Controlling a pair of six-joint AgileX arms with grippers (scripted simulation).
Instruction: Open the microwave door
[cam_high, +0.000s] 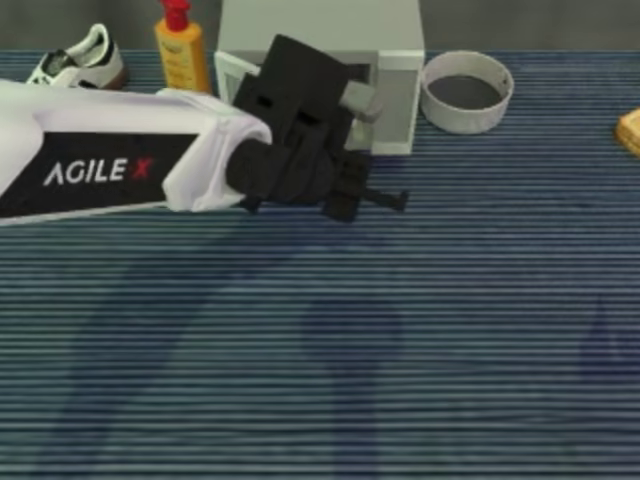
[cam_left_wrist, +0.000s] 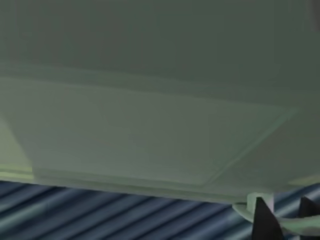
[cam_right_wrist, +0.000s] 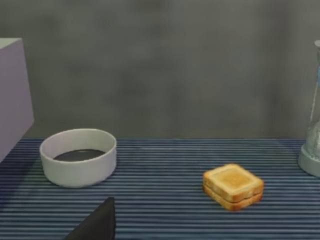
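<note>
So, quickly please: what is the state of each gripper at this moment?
Left gripper: at the microwave door, in front of the microwave; fingers' state cannot be told.
Right gripper: not visible in the top view; state cannot be told.

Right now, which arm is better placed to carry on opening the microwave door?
Left. Its pincer is already at the microwave door, which is still shut, and its wrist view is filled by the door panel. The right arm is out of the top view, its camera facing the bowl and toast.

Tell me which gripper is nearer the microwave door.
Left. The left gripper is right at the microwave door, in front of the microwave. The right gripper is off at the table's right side, beyond the bowl.
</note>
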